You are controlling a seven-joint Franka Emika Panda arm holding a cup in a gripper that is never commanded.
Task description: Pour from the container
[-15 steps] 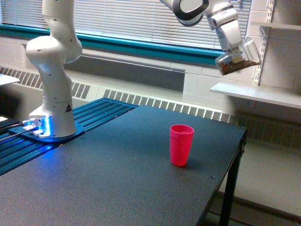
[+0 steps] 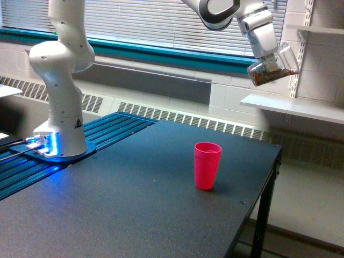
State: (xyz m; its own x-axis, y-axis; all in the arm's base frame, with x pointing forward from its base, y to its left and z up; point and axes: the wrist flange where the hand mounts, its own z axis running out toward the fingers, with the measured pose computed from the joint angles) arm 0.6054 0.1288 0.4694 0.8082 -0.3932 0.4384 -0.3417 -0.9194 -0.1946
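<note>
I am holding the container (image 2: 273, 65), a clear plastic cup, high above the table (image 2: 134, 199) and out toward the exterior view's right. My gripper (image 2: 267, 51) is pinching the cup near its upper part; the finger contact itself is too small to resolve. The cup is tilting, and dark brown granular contents are lying against its lower side. The pink cup (image 2: 207, 165) is standing upright on the table, well below the container and offset toward the exterior view's left.

Step in hand, as I am judging it: the carry before pouring. The next move calls for bringing the container's mouth over the pink cup's opening, lowering, then tilting further.

Against the frame half a second back, the container is sitting in practically the same place; the pink cup is not moving.
</note>
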